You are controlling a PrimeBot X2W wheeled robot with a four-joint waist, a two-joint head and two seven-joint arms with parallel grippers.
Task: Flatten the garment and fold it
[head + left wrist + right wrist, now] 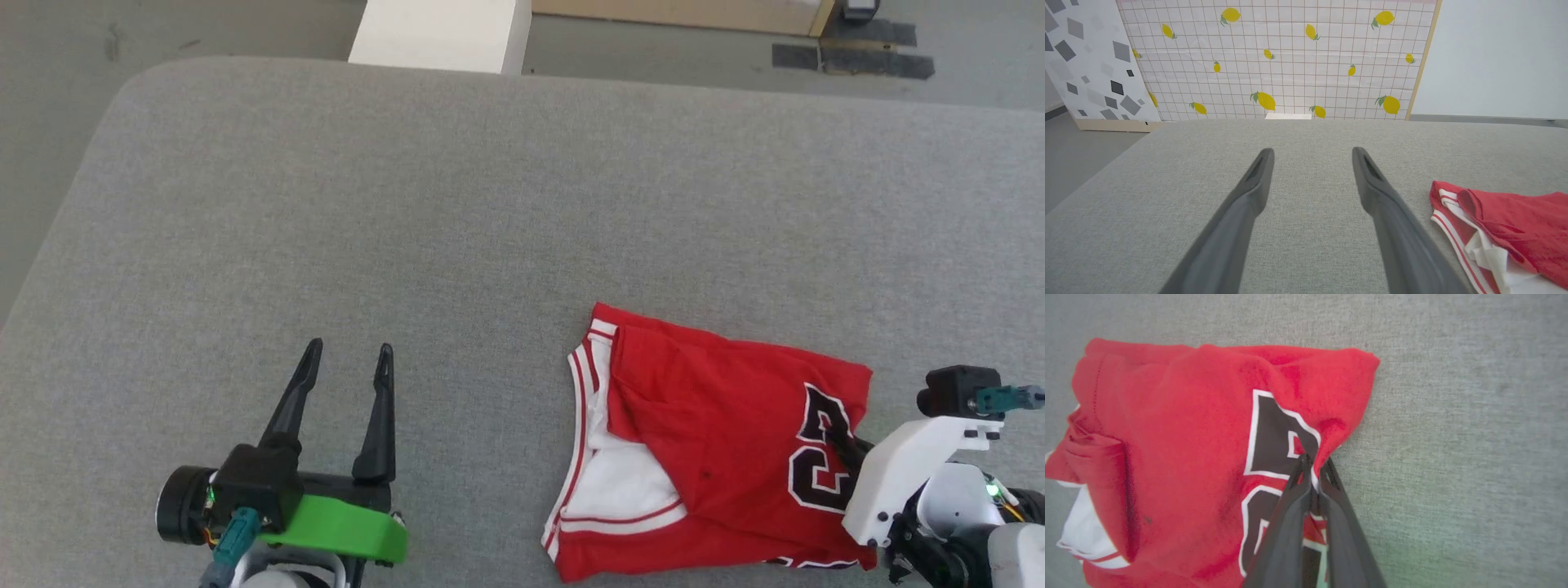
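Garment [710, 441]: red jersey, crumpled, at the near edge of the grey fabric-covered counter [490, 204], toward its right side. Left gripper [347, 353] near the same edge, well apart, fingers spread, empty.

Left wrist: open fingers over bare counter, the garment off to the right.

Right wrist: right gripper [1314, 463] pinched tight on the garment's right edge, at the black-and-white number print [1274, 433].

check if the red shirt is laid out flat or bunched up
bunched up: the garment lies doubled over itself, white sleeve poking out under a red fold, number print creased; right gripper shut on its edge
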